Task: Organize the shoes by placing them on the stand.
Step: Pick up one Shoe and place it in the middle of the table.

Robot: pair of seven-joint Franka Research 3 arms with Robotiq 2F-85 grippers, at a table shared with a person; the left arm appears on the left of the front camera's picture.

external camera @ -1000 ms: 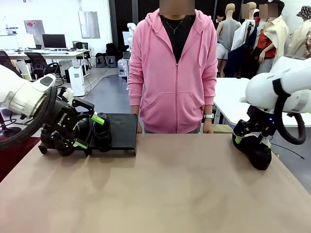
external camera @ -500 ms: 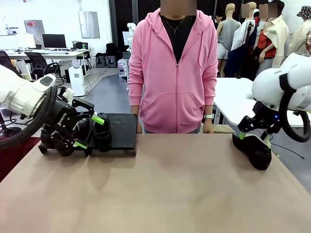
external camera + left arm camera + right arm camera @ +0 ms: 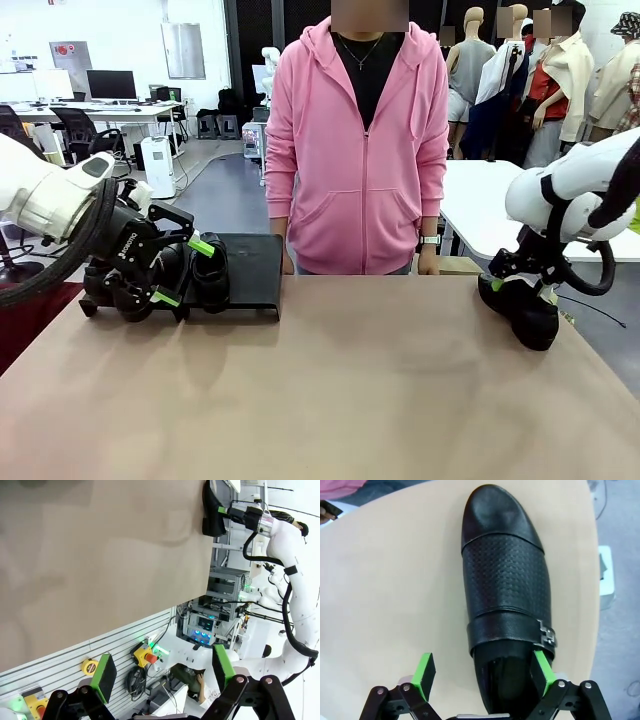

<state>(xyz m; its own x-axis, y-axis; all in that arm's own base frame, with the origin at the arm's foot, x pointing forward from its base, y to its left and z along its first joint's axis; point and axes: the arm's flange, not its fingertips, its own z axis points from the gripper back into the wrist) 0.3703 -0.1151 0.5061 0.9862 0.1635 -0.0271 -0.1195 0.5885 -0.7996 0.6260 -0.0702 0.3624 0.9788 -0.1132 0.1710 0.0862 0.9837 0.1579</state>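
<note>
Right end effector (image 3: 481, 675) spread apart, loafer (image 3: 506, 595) heel partly between its pads on the table (image 3: 385, 595). Left end effector (image 3: 178, 270) apart, second shoe (image 3: 211, 272) on stand (image 3: 250, 270) just beside it.

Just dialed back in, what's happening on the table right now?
The left gripper, jaws open, sits by the stand at the table's far left, where a shoe already rests. The right gripper, jaws open, is poised over the heel of another shoe lying on the table's right edge, one pad beside it, not yet clamped. A person in a pink hoodie stands watching.
</note>
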